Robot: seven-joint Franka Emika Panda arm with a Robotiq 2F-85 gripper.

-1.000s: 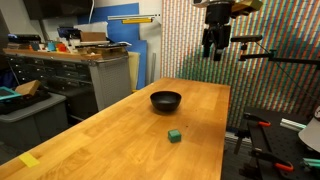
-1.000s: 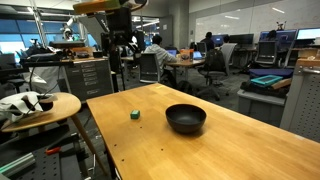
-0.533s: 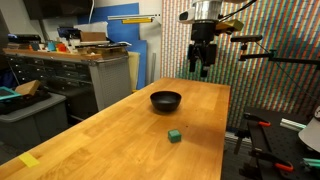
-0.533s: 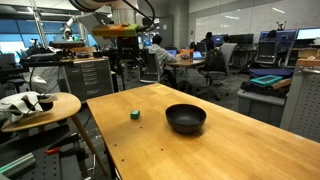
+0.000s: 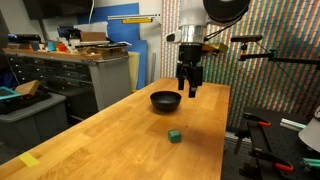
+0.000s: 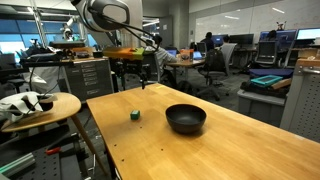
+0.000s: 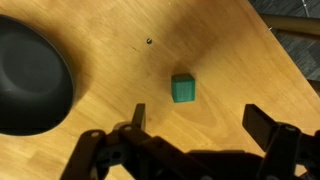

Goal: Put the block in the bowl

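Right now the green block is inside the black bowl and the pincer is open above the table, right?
No. The block sits on the table beside the bowl, not inside it, as the wrist view shows. The pincer is open above the table.

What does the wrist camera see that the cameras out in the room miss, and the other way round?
Only the wrist view: a close look straight down past the open gripper, plus a tiny dark speck on the wood. Only the exterior views: the lower part of the arm hanging above the table, and the workshop cabinets behind. Both: the green block lying apart from the black bowl.
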